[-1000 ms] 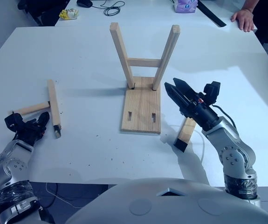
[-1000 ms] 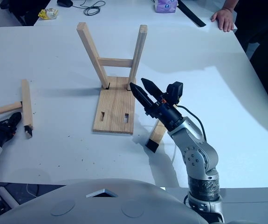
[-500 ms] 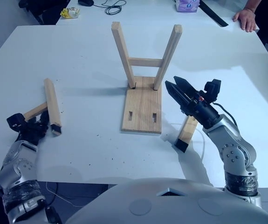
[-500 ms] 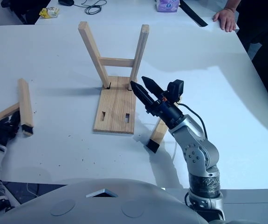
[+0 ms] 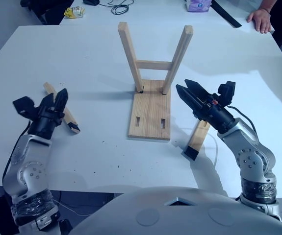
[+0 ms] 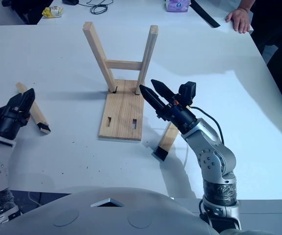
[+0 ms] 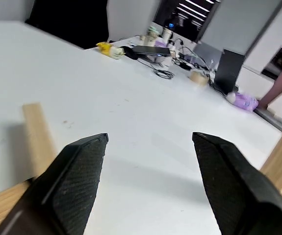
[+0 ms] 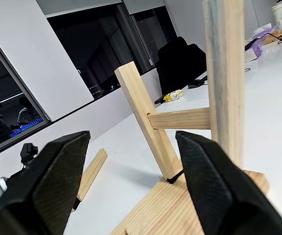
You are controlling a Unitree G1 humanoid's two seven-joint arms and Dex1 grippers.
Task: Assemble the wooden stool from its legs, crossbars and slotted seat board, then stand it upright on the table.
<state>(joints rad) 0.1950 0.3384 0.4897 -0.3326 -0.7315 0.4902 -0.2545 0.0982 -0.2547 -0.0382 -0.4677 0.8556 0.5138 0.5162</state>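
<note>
Leg assembly (image 5: 70, 118) at frame left lies diagonally, just below my open left hand (image 5: 55, 98); open right hand (image 5: 182, 85) hovers centre-right beside seat board (image 5: 149, 115).

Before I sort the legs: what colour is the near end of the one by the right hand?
The leg's end is black; left eye view shows it best.

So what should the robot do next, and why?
Probably lower the left gripper and close it on the loose leg. The gripper is open right by that leg and holds nothing. The seat board has only two legs standing in it, and its two near slots are empty, so it needs this piece.
</note>
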